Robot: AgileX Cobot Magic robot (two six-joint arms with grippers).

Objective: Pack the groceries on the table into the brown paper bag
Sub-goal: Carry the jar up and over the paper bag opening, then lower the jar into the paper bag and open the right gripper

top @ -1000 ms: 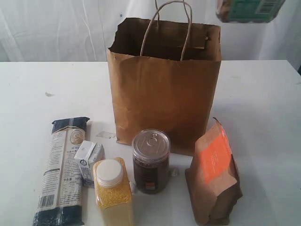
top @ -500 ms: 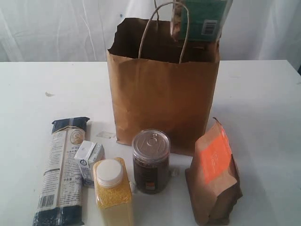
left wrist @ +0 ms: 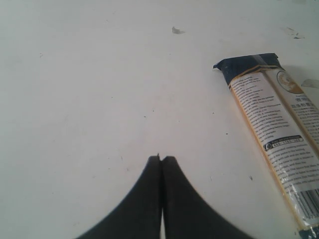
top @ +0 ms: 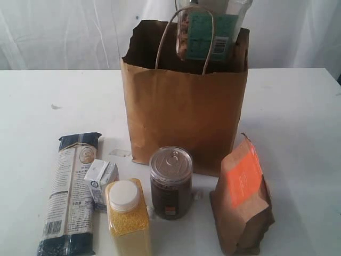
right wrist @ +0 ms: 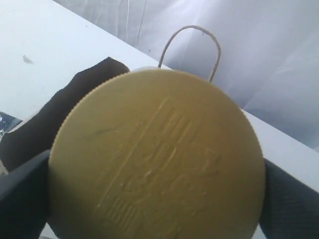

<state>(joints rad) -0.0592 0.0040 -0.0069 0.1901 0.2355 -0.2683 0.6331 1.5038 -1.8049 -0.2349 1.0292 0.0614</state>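
The large gold-lidded jar [top: 209,33] hangs in the mouth of the brown paper bag [top: 184,112], its lower part below the rim. In the right wrist view its gold lid [right wrist: 157,149] fills the frame, and my right gripper [right wrist: 157,199] is shut on it with dark fingers [right wrist: 22,199] at both sides. In front of the bag lie the dark-blue pasta packet [top: 69,192], white carton [top: 101,181], yellow-grain jar [top: 127,216], silver-topped tin [top: 171,182] and orange-labelled pouch [top: 242,197]. My left gripper [left wrist: 161,158] is shut over bare table [left wrist: 89,89], beside the pasta packet [left wrist: 276,134].
The bag's cord handle [top: 163,37] loops up in front of the jar; a handle [right wrist: 192,30] also shows past the lid. White curtains hang behind the table [top: 298,117]. A small mark [top: 55,106] lies at the left.
The gold-lidded jar has travelled from the upper right leftwards and down into the bag's mouth. The items on the table have not moved.
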